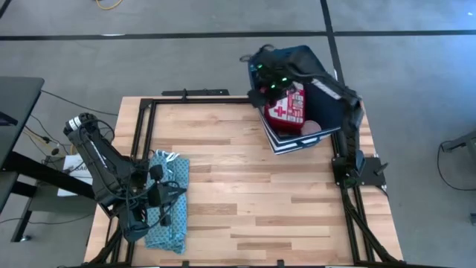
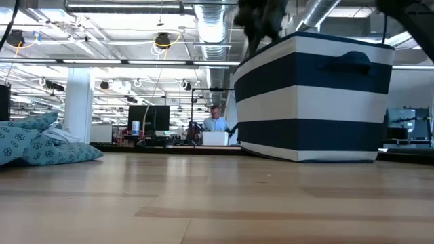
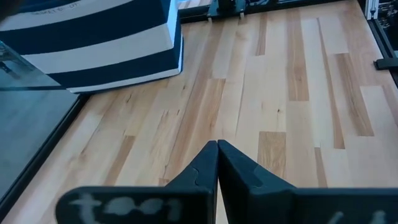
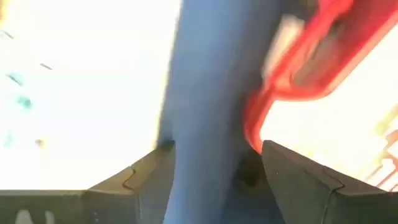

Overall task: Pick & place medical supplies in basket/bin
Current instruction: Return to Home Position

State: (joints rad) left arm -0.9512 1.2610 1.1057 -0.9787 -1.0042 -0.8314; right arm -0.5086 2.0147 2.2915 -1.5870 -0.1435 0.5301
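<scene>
The navy and white striped bin (image 1: 327, 93) stands at the table's far right, also seen in the low view (image 2: 312, 102). Inside it lie the red-and-white first aid pouch (image 1: 288, 108) and a pink round thing (image 1: 311, 128). My right gripper (image 1: 269, 82) hangs over the bin's left part, pointing down. In its wrist view it is open (image 4: 214, 165), with a blurred blue-grey strip (image 4: 211, 93) between its fingers and a red edge (image 4: 298, 68) beside it. My left gripper (image 3: 217, 144) waits shut and holds nothing, above the table's near left. My right gripper's open fingers (image 4: 292, 174) stand on either side of the blurred blue-grey strip (image 4: 205, 149). I cannot tell whether either finger touches it.
A folded teal patterned cloth (image 1: 167, 201) lies at the near left under my left arm and shows in the low view (image 2: 41, 146). Bare wooden tabletop (image 1: 245, 193) lies between cloth and bin. A black frame (image 1: 349, 171) runs along the table's edges.
</scene>
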